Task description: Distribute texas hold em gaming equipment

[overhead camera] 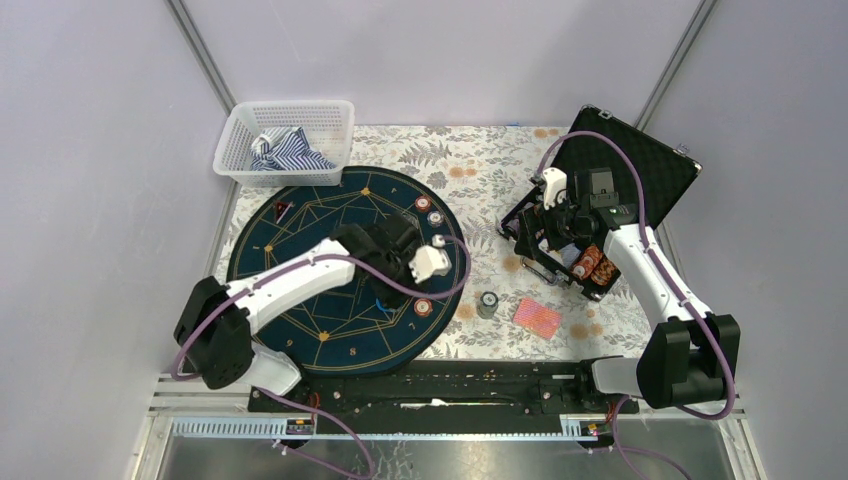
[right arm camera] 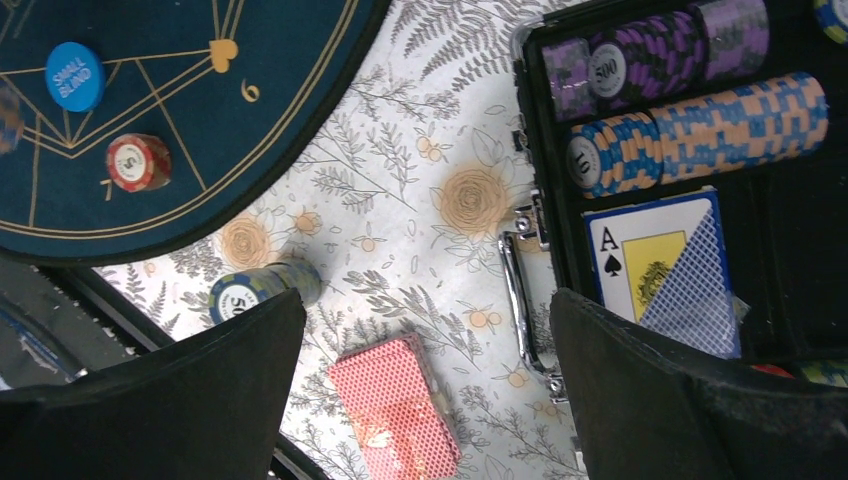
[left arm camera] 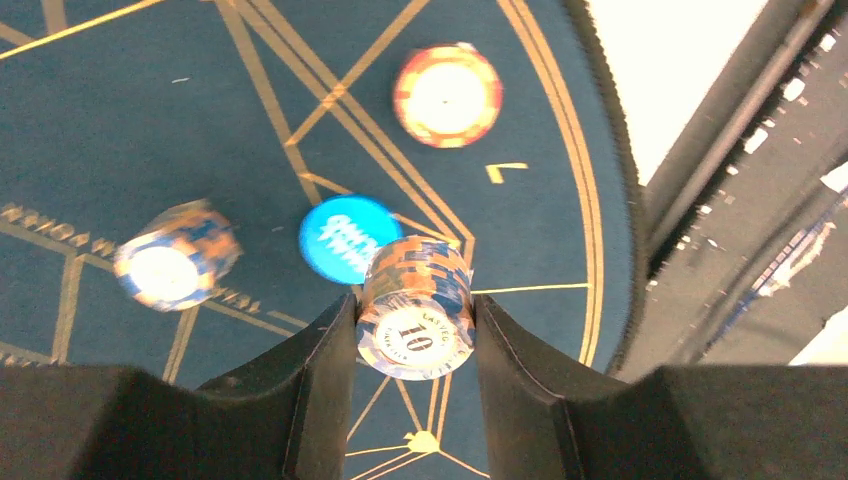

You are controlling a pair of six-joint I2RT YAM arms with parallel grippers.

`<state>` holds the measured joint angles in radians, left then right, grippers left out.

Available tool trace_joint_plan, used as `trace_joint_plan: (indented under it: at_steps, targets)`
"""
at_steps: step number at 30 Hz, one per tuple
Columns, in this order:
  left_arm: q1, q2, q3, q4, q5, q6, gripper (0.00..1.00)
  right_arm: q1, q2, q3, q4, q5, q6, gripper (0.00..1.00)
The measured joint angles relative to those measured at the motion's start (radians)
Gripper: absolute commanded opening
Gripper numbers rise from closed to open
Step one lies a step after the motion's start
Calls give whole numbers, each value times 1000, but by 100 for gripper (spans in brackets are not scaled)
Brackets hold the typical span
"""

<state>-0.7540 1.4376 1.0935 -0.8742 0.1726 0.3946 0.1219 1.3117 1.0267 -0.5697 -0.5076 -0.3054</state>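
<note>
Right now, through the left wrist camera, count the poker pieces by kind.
Chip stacks: 3 (orange stack, blue-orange stack, held stack in the left gripper)
Blue disc: 1
Total: 4

Left hand (left arm camera: 415, 318) grips a blue-orange chip stack (left arm camera: 415, 295), seemingly above the mat (left arm camera: 150, 120).
</note>
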Motion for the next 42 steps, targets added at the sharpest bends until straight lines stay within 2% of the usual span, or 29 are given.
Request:
trace_joint_plan:
  at_steps: [3, 10, 17, 27, 28, 32, 35, 39, 42]
  targets:
    - [-82, -2, -48, 7, 8, -8, 37, -3, 0, 0, 0, 29, -1, 100]
    - [-173, 5, -112, 39, -5, -36, 39, -18, 0, 0, 0, 52, -1, 100]
    - [-191, 66, -115, 146, -39, -63, 39, -18, 0, 0, 0, 52, -1, 100]
    - [-191, 131, -115, 208, -58, -78, 40, -18, 0, 0, 0, 51, -3, 100]
    - [-191, 131, -115, 212, -58, -79, 42, -18, 0, 0, 0, 51, -4, 100]
    - [-191, 137, -114, 218, -64, -80, 75, -18, 0, 0, 0, 50, -5, 100]
    - [-190, 138, -111, 211, -65, -79, 89, -18, 0, 0, 0, 50, -5, 100]
    - [-156, 116, -110, 189, -47, -75, 93, -18, 0, 0, 0, 49, -5, 100]
    - [-56, 72, -88, 153, -17, -66, 93, -18, 0, 0, 0, 44, -6, 100]
